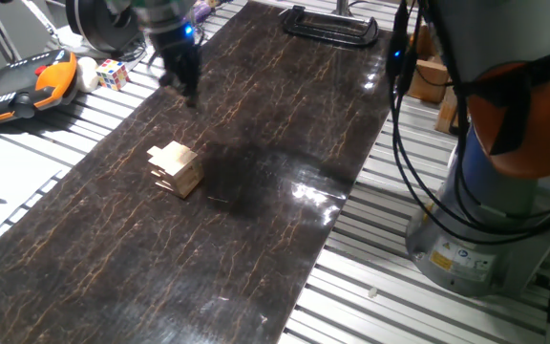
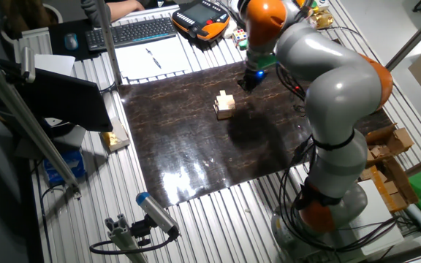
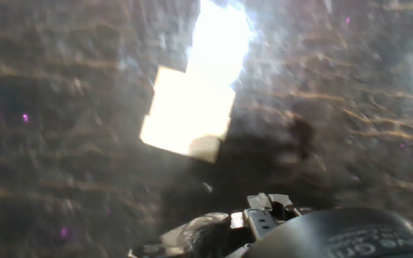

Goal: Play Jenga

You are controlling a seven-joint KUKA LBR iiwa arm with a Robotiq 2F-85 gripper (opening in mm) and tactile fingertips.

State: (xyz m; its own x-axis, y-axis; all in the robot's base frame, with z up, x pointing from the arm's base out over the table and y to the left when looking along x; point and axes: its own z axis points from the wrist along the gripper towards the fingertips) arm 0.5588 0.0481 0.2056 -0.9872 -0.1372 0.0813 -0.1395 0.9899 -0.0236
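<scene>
The Jenga stack point(image 1: 176, 168) is a small pale wooden pile of crossed blocks, with one block sticking out at its top. It stands on the dark marbled mat point(image 1: 256, 239) left of centre, and also shows in the other fixed view point(image 2: 225, 105). In the hand view the stack point(image 3: 188, 113) is blurred and overexposed, upper centre. My gripper point(image 1: 189, 94) hangs above the mat behind the stack, apart from it, and also shows in the other fixed view point(image 2: 249, 82). Its fingers are dark and blurred, and I cannot tell how the jaws stand. Nothing shows in it.
A multicoloured puzzle cube point(image 1: 113, 74) and an orange teach pendant point(image 1: 22, 86) lie off the mat's left edge. A black clamp point(image 1: 332, 25) lies at the mat's far end. The arm's base point(image 1: 490, 220) and wooden pieces point(image 1: 434, 81) are to the right. A keyboard point(image 2: 130, 31) lies beyond the mat.
</scene>
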